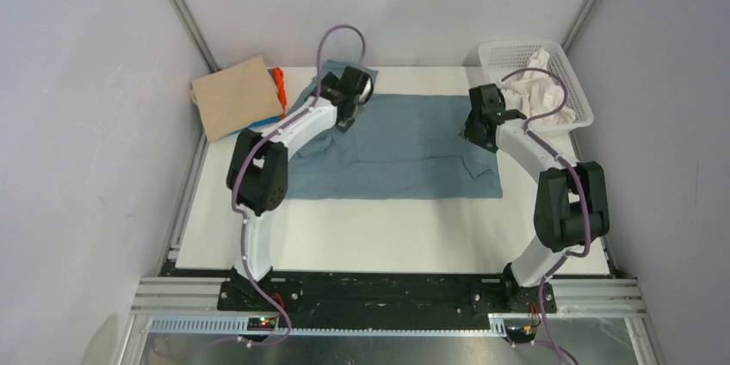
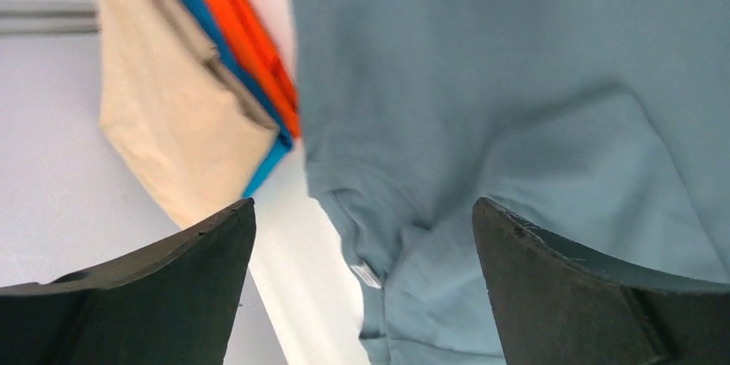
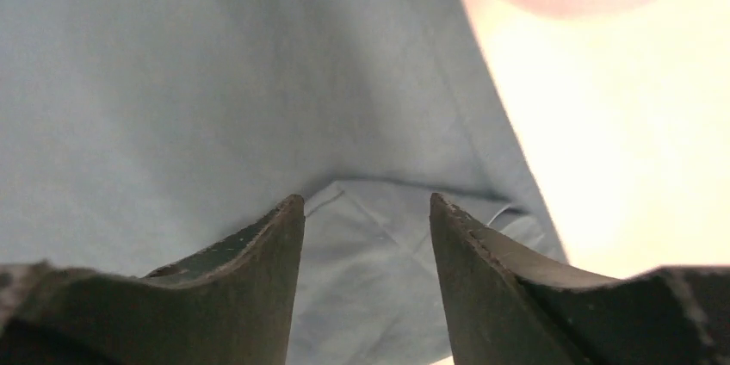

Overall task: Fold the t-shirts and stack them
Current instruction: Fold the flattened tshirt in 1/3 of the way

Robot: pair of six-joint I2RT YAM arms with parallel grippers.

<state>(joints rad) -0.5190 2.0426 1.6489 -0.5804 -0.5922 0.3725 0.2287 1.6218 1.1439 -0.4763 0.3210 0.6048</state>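
A large slate blue-grey t-shirt [image 1: 405,145] lies spread on the white table. It also shows in the left wrist view [image 2: 516,81] with its small white label [image 2: 366,275], and in the right wrist view [image 3: 215,81]. My left gripper [image 1: 349,120] is open above the shirt's back left part, empty [image 2: 361,236]. My right gripper [image 1: 475,137] is open above the shirt's right edge, empty [image 3: 366,210]. A folded stack sits at the back left: tan t-shirt [image 1: 237,96] on top, orange t-shirt [image 1: 279,83] and bright blue t-shirt [image 2: 262,167] beneath.
A white mesh basket [image 1: 572,72] with crumpled pale cloth [image 1: 538,89] stands at the back right, close behind my right arm. Grey walls enclose the table on three sides.
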